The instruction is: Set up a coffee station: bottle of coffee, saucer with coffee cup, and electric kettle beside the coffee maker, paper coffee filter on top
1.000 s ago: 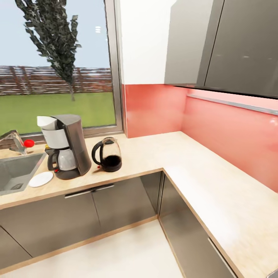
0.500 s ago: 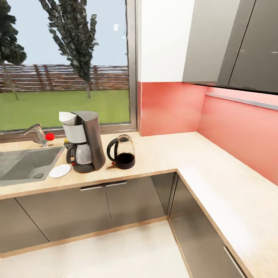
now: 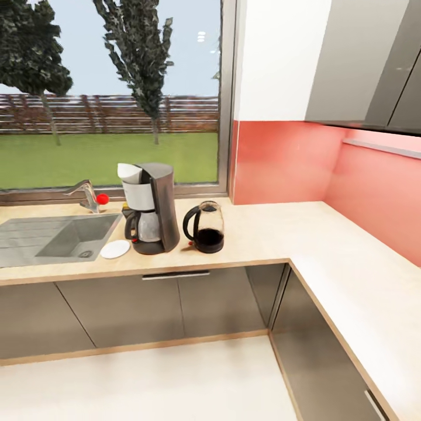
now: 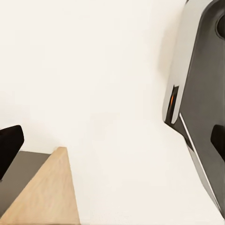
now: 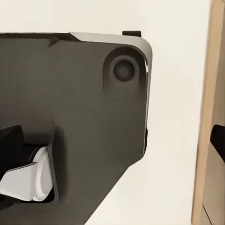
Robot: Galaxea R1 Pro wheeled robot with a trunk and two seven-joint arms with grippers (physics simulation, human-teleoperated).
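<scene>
Gripper fingertips show as dark shapes at the edges of both wrist views: the left gripper (image 4: 112, 145) has its tips far apart with only pale floor between them, so it stands released and empty, and the right gripper (image 5: 112, 140) is likewise spread wide with nothing held, above the robot's dark base (image 5: 70, 103). From the head view, the coffee maker (image 3: 150, 207) stands upright on the table (image 3: 263, 234), with a white paper coffee filter (image 3: 129, 172) sitting on its top. The electric kettle (image 3: 206, 227) stands just beside the coffee maker, on the side away from the sink (image 3: 58, 237), not touching it. A white saucer (image 3: 115, 249) lies flat on the table between the sink's edge and the coffee maker, close to the maker's foot. A faucet (image 3: 88, 196) with a red knob rises behind the sink, under the window (image 3: 111, 93).
</scene>
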